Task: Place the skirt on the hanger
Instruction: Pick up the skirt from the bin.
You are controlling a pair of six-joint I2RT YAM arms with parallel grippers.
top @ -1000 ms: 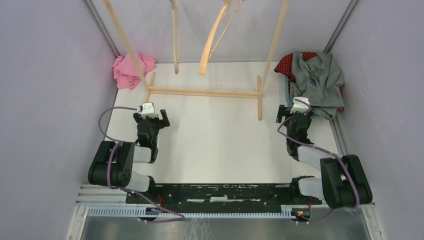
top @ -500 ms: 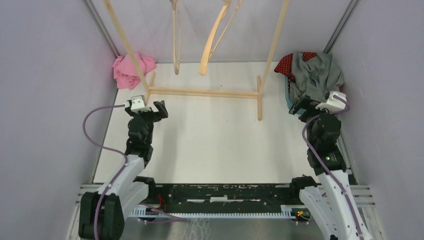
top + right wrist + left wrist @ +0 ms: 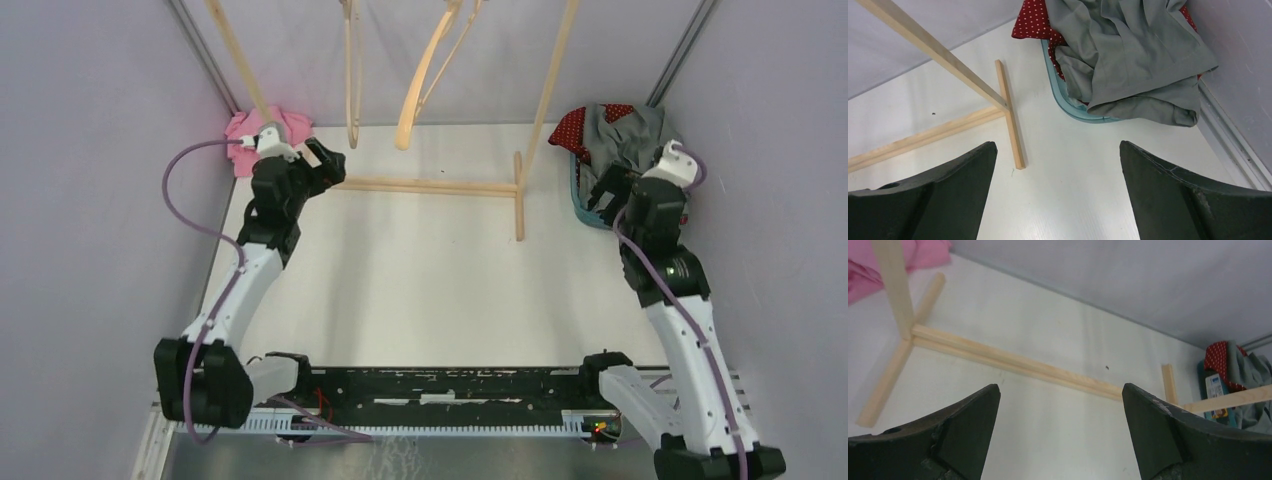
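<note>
Top view. Left tool (image 3: 318, 165) is up by the rack (image 3: 420, 185), near its left post, with the jaws wide and nothing between them. The pink cloth (image 3: 240, 135) lies just beyond it in the far left corner. A bare hanger (image 3: 418, 95) hangs from the rack above, with a second one beside it. Right tool (image 3: 607, 188) is at the far right, just short of the clothes pile. Its jaws are also wide and hold nothing. The desk (image 3: 430, 280) carries the rack.

Left wrist. Both fingers are spread apart. The rack's base bar runs across between them, well below. No cloth is within reach.

Right wrist. Fingers are spread and looking down at the grey cloth (image 3: 1133, 55), which is heaped over a red cloth (image 3: 1035, 20) in a teal basket (image 3: 1068, 107). Nothing is touched yet.

Judgement: this is the approach step, and no garment has been lifted. The grey cloth on top is probably the skirt, though I cannot be sure. The right tool should next drop onto a raised fold or the waist edge, close on one layer only and lift it clear of the red cloth. The left tool seems placed to steady the hanger.
</note>
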